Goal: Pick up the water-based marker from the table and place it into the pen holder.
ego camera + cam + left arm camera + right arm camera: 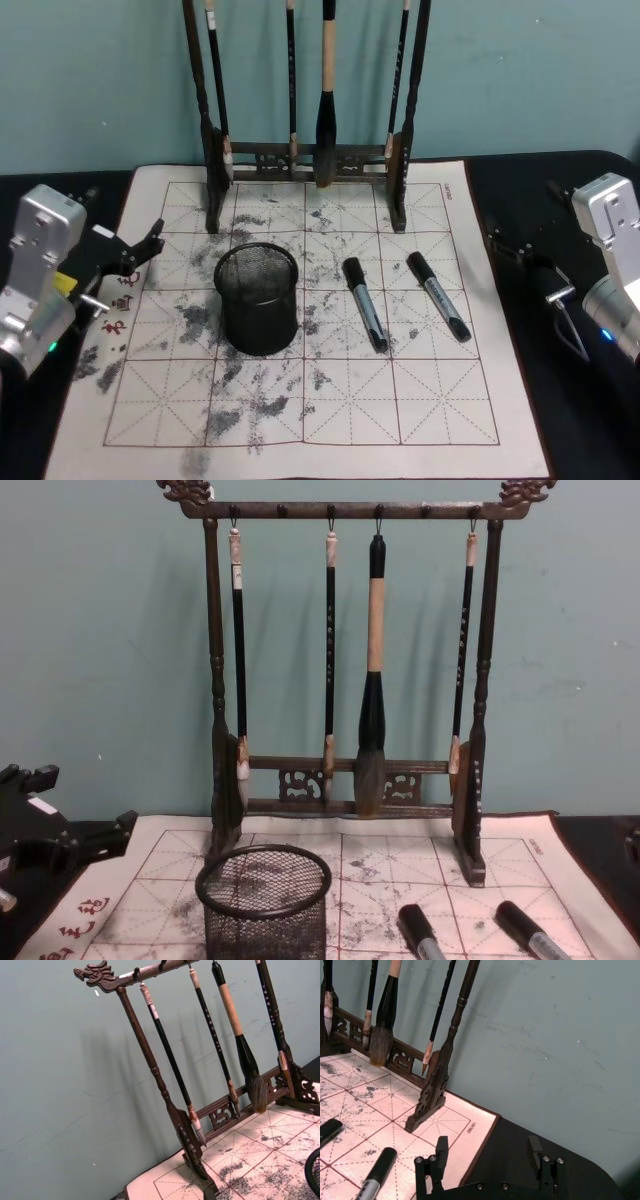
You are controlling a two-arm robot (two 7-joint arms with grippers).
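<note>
Two markers with black caps and grey barrels lie side by side on the cream gridded mat, one just right of the pen holder and another farther right. The pen holder, a black wire-mesh cup, stands upright left of centre and looks empty. My left gripper hovers open at the mat's left edge. At the mat's right edge, over the dark table, my right gripper is open and holds nothing. The nearer marker lies to one side of its fingers.
A tall dark wooden brush rack with several hanging brushes stands at the back of the mat against the teal wall. The mat's front row of squares holds only grey ink smudges. Red characters mark its left border.
</note>
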